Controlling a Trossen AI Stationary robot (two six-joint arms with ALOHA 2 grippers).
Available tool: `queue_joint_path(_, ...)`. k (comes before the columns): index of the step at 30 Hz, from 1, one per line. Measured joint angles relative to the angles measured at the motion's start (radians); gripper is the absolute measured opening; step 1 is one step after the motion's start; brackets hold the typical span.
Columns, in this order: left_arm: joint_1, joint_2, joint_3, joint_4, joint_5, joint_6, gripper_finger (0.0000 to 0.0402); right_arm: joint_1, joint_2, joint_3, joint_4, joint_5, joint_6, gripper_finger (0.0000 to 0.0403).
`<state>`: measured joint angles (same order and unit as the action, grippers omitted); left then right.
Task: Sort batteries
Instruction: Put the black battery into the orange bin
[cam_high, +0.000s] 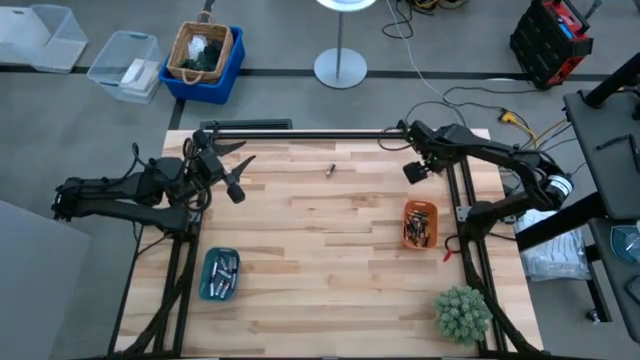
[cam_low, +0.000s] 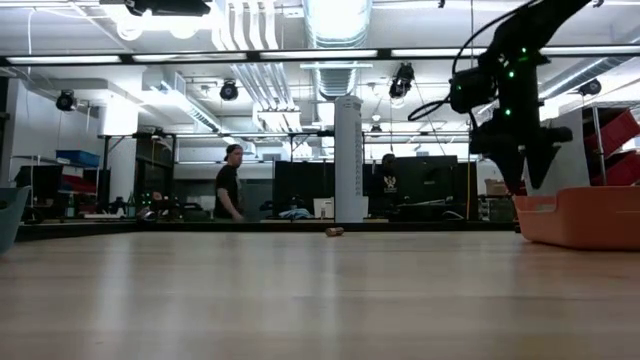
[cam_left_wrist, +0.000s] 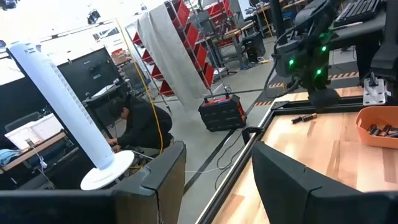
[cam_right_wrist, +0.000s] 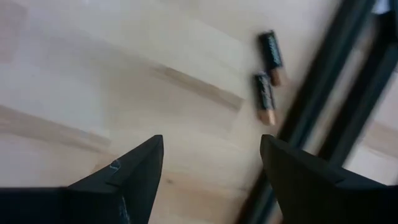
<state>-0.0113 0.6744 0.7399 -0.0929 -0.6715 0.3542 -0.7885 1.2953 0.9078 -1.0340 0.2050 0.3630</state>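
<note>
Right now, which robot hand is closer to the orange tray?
The right hand. It hovers just beyond the orange tray, on the same side. The left hand is across the table.

Low view: orange tray (cam_low: 585, 217) is cut off at the right edge, teal tray (cam_low: 8, 215) at the left (only a sliver shows). From above, the batteries (cam_high: 329, 170) at mid-table are too small to count. Right wrist view: two batteries (cam_right_wrist: 267, 93) look blurred, labels unreadable.
</note>
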Motion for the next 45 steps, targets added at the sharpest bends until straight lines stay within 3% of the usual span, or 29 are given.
queue_joint_path(8,0.000,0.006,0.000,0.004,0.000,0.001,0.0165,-0.114,0.001,-0.070,0.085,-0.030,-0.100,0.0246)
queue_joint_path(16,0.000,0.013,0.000,0.006,0.000,0.010,0.0165,-0.115,0.001,-0.069,0.113,-0.047,-0.082,0.0239)
queue_joint_path(22,0.000,0.012,0.000,0.006,0.000,0.009,0.0165,-0.100,0.001,-0.064,0.157,-0.071,0.055,0.0245)
queue_joint_path(26,0.000,0.012,0.000,0.012,0.000,0.018,0.0165,-0.087,0.000,-0.064,0.162,-0.175,0.129,0.0247)
queue_joint_path(28,0.000,0.015,0.000,0.023,0.000,0.023,0.0165,-0.087,0.000,-0.064,0.161,-0.216,0.240,0.0244)
queue_joint_path(34,0.000,0.030,0.000,0.043,0.000,0.035,0.0165,-0.073,0.000,-0.064,0.180,-0.100,0.490,0.0236)
queue_joint_path(39,0.000,0.041,0.000,0.049,0.000,0.055,0.0165,-0.085,0.000,-0.063,0.274,-0.078,0.382,0.0240)
queue_joint_path(45,0.000,0.045,0.000,0.049,0.001,0.064,0.0165,-0.094,-0.001,-0.010,0.260,-0.082,0.302,0.0255)
